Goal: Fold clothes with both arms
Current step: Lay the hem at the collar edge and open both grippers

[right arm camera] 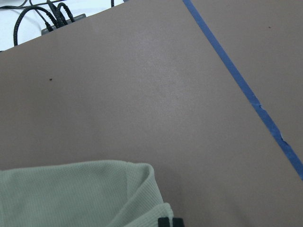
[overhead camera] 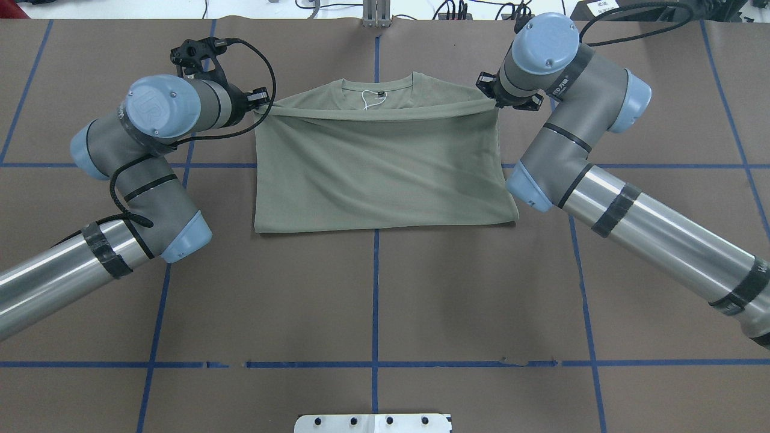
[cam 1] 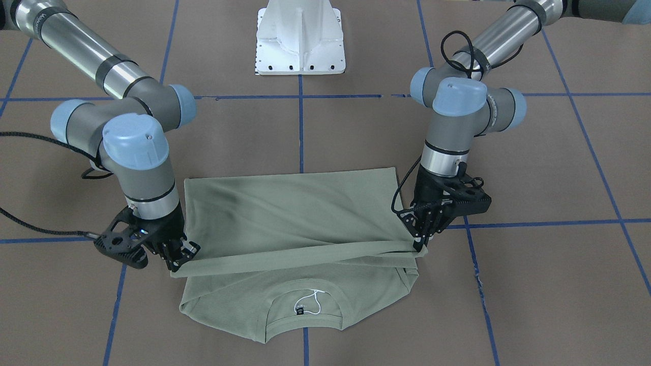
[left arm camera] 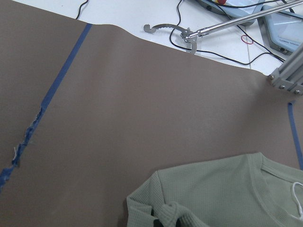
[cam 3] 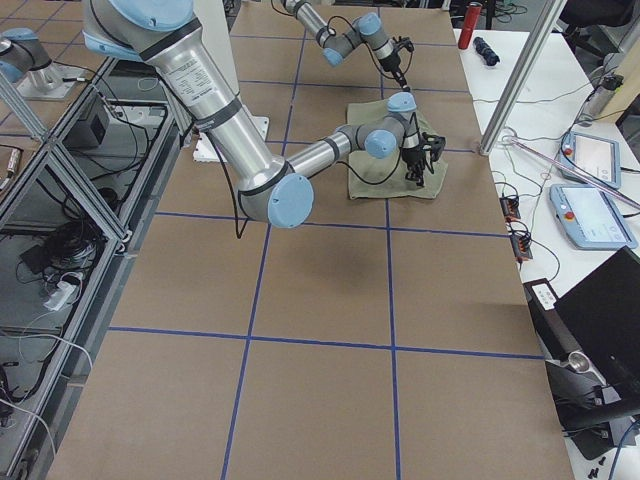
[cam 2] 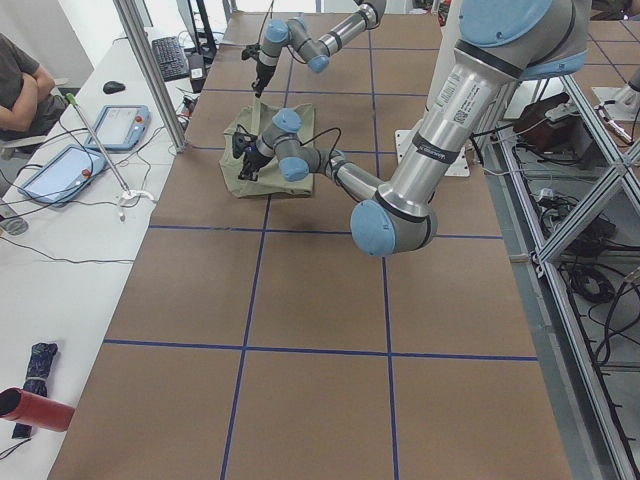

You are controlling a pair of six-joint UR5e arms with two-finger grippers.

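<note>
The sage-green shirt (cam 1: 285, 213) lies on the brown table with its collar and black neck label (cam 1: 300, 309) toward the far edge from the robot. Its lower edge is lifted and pulled over toward the collar as a taut band (overhead camera: 373, 114) between both grippers. My left gripper (cam 1: 419, 241) is shut on one end of that band, seen also in the overhead view (overhead camera: 260, 103). My right gripper (cam 1: 180, 258) is shut on the other end (overhead camera: 492, 100). In the left wrist view bunched shirt fabric (left arm camera: 213, 194) hides the fingers; the right wrist view shows the shirt (right arm camera: 80, 194) at the dark fingertips (right arm camera: 164, 222).
The white pedestal base (cam 1: 300, 40) stands behind the shirt on the robot's side. Blue tape lines (overhead camera: 375, 288) cross the table. A side bench holds teach pendants (cam 2: 60, 170) and cables, and a person sits beside it. A metal post (cam 3: 515, 75) rises beside the table.
</note>
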